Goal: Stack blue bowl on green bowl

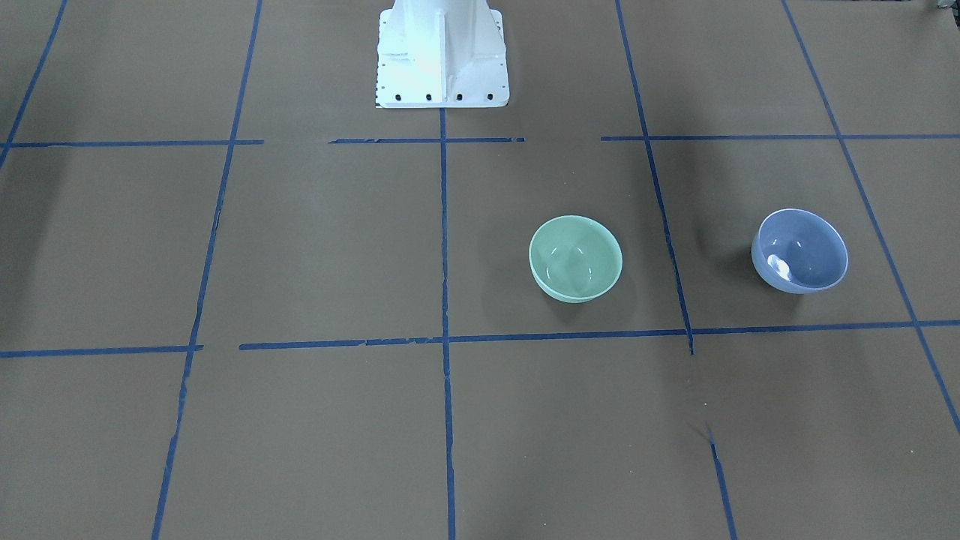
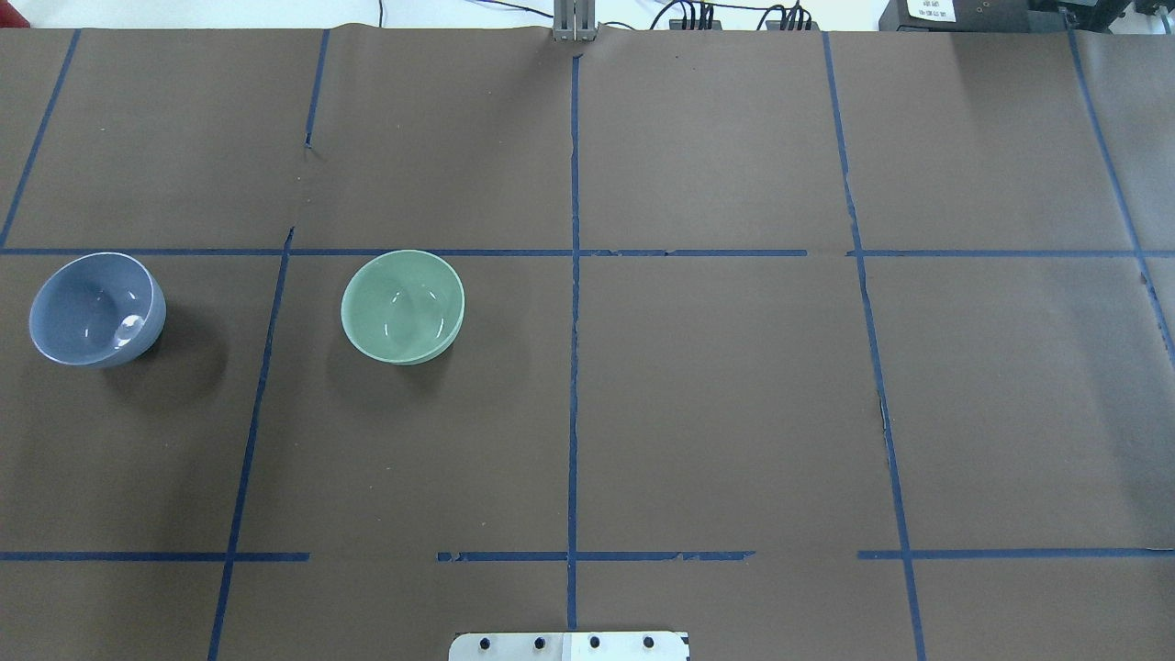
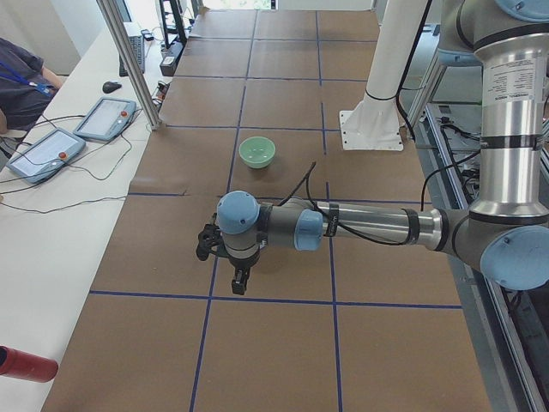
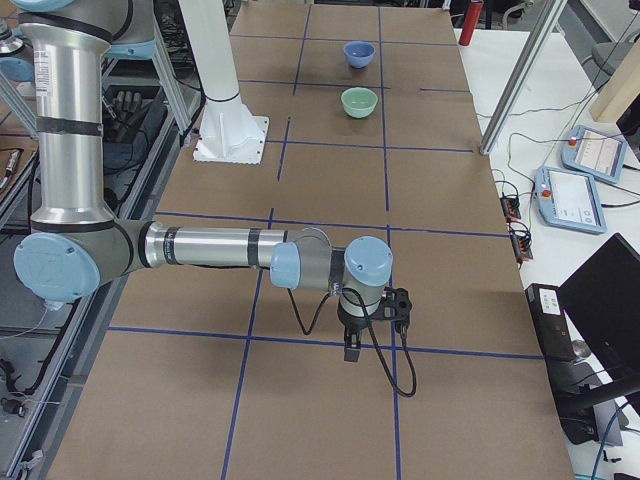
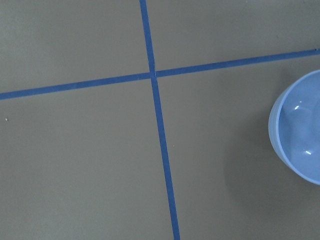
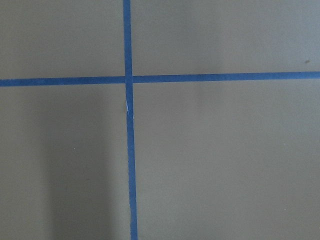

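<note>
Left hand (image 3: 239, 283), apart or together I cannot tell, hangs seemingly near the blue bowl (image 2: 96, 308) by the tabletop's (image 2: 734, 413) left edge, whose glossy rim could slip from a pinch and strike the green bowl (image 2: 402, 306).

Table (image 2: 734, 413) covered edge to edge in brown paper, marked into large squares with blue tape lines (image 2: 574, 367); tape broken or missing in several stretches, paper torn a little beside some lines. Long white bench (image 3: 77, 215) runs along the table's operator side. On it: two tablet-like pendants (image 3: 105, 118) with grey frames, a dark mouse (image 3: 111, 87), loose black cables (image 3: 94, 184), a red cylinder (image 3: 26, 364) standing at the near end. Aluminium post (image 3: 129, 60) stands at the table's edge. Seated person (image 3: 21, 81) partly in view. Black screen (image 4: 610, 300) at the bench's other end. Light even, shadows soft.
</note>
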